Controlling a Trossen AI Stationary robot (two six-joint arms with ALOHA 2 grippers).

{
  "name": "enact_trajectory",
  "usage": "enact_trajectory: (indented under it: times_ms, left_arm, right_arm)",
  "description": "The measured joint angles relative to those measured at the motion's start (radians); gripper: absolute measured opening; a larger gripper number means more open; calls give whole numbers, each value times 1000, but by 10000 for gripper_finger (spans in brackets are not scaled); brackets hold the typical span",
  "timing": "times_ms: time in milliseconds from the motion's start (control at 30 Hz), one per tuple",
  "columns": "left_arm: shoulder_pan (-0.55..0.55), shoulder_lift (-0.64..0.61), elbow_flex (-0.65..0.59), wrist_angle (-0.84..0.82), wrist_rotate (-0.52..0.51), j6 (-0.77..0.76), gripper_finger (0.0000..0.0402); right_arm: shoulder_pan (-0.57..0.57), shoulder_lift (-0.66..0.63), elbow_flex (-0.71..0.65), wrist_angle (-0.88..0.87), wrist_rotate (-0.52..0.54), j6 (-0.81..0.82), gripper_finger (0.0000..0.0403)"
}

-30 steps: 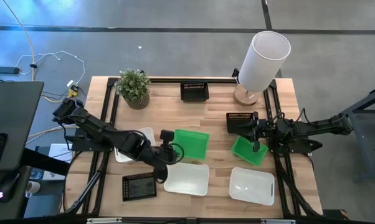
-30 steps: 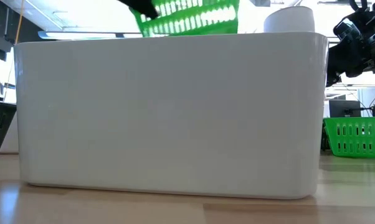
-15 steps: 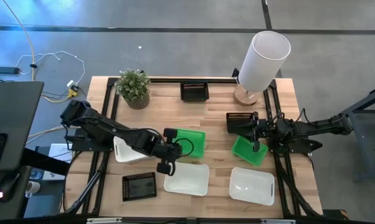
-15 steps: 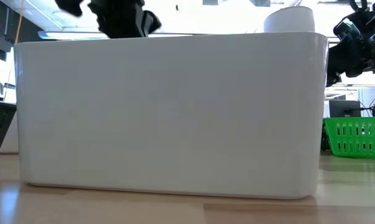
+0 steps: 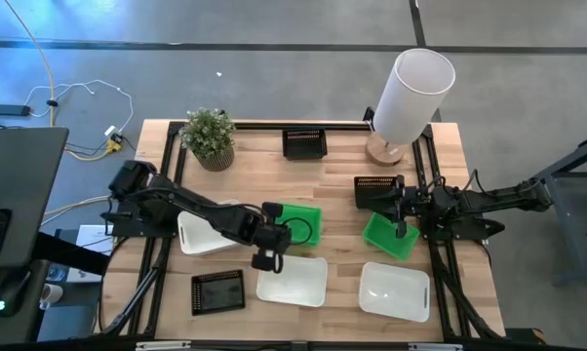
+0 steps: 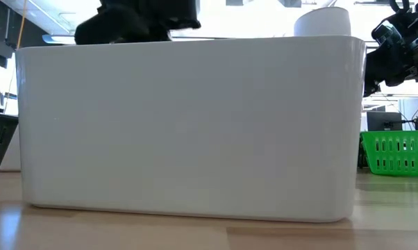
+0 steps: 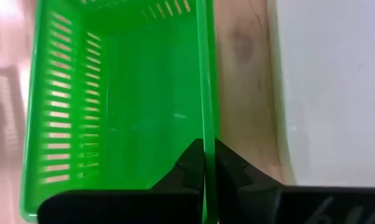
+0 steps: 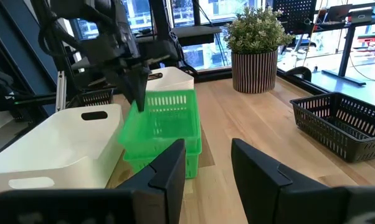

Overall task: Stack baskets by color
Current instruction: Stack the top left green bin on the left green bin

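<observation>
Our left wrist view shows what the high view hides: the left gripper point(image 7: 205, 171) has its fingers clamped on the rim of the green basket point(image 5: 299, 223) at tabletop centre. The right gripper point(image 5: 401, 208) hovers mid-right, fingers partly open, holding nothing.

There were no words, numbers, labels or signs that could be read on anything in these pictures.

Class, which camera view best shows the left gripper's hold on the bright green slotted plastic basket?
The left wrist view: the left gripper pinches the bright green slotted plastic basket by its wall. The high view shows the arm covering the grip; the right wrist view sees it from afar; the low view hides the basket.
</observation>
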Motion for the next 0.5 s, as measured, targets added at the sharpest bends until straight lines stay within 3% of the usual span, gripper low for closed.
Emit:
enact_trajectory:
  times_ms: [233, 500]
  left_arm:
    - [12, 24, 0, 45, -1, 7, 12]
    - [12, 20, 0, 60, 16, 7, 66]
  right_arm:
    - [0, 0, 0, 0, 0, 0, 118]
    - [0, 0, 0, 0, 0, 0, 118]
